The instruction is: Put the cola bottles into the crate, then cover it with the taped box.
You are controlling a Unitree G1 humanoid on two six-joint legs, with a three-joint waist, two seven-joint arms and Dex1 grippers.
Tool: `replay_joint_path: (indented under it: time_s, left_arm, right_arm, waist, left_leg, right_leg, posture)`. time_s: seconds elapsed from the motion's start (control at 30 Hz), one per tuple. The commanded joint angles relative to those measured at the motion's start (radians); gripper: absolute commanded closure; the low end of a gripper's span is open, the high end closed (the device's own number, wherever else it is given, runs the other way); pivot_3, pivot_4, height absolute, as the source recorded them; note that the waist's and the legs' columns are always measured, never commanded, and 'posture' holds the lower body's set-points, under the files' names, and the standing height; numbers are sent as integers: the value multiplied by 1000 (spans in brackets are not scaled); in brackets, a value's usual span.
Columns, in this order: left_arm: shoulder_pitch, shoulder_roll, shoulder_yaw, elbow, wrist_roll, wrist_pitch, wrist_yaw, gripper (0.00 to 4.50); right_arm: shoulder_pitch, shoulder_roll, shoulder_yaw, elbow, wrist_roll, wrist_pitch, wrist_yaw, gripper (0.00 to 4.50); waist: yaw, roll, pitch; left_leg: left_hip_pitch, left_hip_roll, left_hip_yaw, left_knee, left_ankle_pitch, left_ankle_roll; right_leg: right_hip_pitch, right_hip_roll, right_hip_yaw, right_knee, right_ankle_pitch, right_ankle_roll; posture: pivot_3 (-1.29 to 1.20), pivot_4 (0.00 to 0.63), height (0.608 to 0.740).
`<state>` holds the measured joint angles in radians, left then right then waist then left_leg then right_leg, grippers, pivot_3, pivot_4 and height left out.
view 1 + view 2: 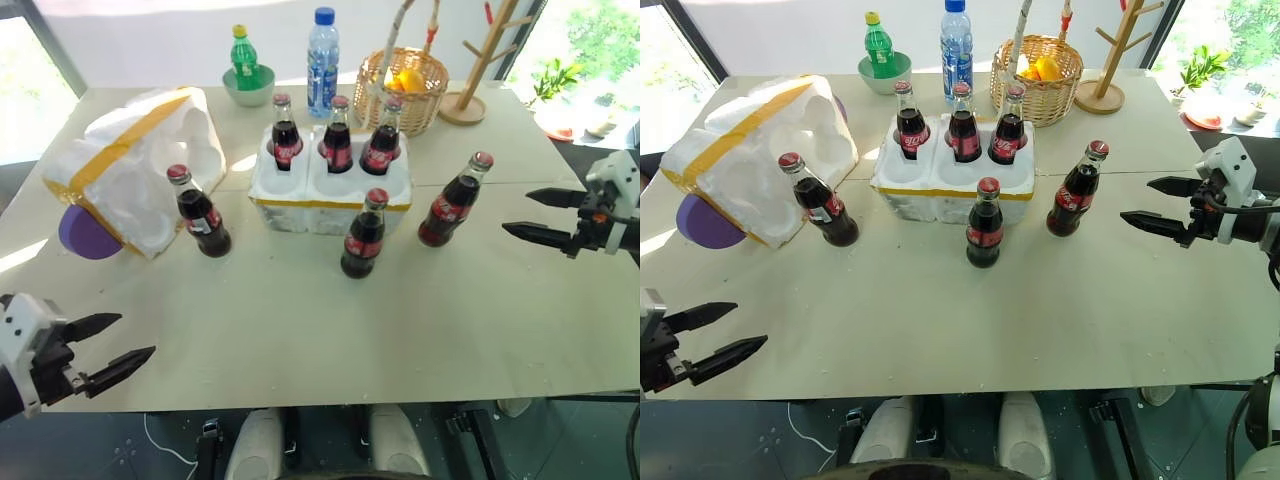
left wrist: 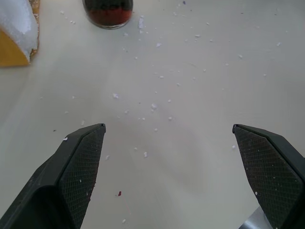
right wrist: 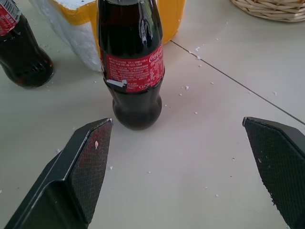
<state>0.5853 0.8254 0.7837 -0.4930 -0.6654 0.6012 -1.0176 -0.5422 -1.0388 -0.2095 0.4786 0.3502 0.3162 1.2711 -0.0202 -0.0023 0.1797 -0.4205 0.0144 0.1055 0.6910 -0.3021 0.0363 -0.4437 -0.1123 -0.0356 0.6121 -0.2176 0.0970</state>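
The crate [image 1: 330,195], a low white foam block with a yellow band, sits mid-table with three cola bottles [image 1: 337,135] standing in its back row. Three more cola bottles stand on the table: one at the left [image 1: 199,213], one in front of the crate [image 1: 364,236], one at the right [image 1: 455,201]. The taped box [image 1: 135,165] lies tilted at the left, a purple round piece showing. My right gripper [image 1: 528,213] hangs open to the right of the right-hand bottle [image 3: 133,62]. My left gripper [image 1: 112,342] is open near the front left edge.
At the back stand a green soda bottle in a bowl [image 1: 245,65], a clear water bottle [image 1: 322,62], a wicker basket [image 1: 402,88] and a wooden rack [image 1: 470,95]. White foam crumbs [image 2: 143,105] dot the table. The table's front edge [image 1: 320,405] runs close below my left gripper.
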Motion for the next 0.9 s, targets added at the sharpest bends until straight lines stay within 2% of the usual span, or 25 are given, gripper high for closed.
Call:
replay_joint_path:
  time_s: [0.03,0.4,0.57,0.67,0.9]
  left_arm:
    - [15,-6,21,-27,7,-20,-10,18]
    - [-16,-19,7,-26,-1,0,30,18]
    - [-73,-32,-23,-24,-19,7,67,18]
    - [-152,-32,-55,-26,-27,20,118,18]
    - [-455,-36,-253,114,38,14,233,18]
  right_arm:
    - [-1,-6,-27,-9,9,-20,2,0]
    - [0,-7,-30,6,9,-38,4,0]
    - [0,-19,-38,-8,37,19,24,0]
    - [-17,-40,-55,-38,64,70,33,0]
    - [24,-145,-149,-332,311,410,159,0]
  waist:
    - [0,0,0]
    - [0,0,0]
    - [1,0,0]
    - [3,1,0]
    - [8,5,-1]
  left_leg:
    - [0,0,0,0,0,0]
    - [0,-1,0,-3,2,-2]
    - [0,-1,0,-3,2,-3]
    - [0,-1,0,-3,2,-3]
    - [0,-2,-1,-3,5,-1]
  right_leg:
    - [0,0,0,0,0,0]
    - [0,0,-1,0,0,0]
    - [0,0,-1,0,0,0]
    - [1,0,-1,0,0,0]
    - [1,-1,-3,2,0,0]
  posture:
    - [0,150,740]
    - [0,150,740]
    - [0,150,740]
    - [0,150,740]
    - [0,150,740]
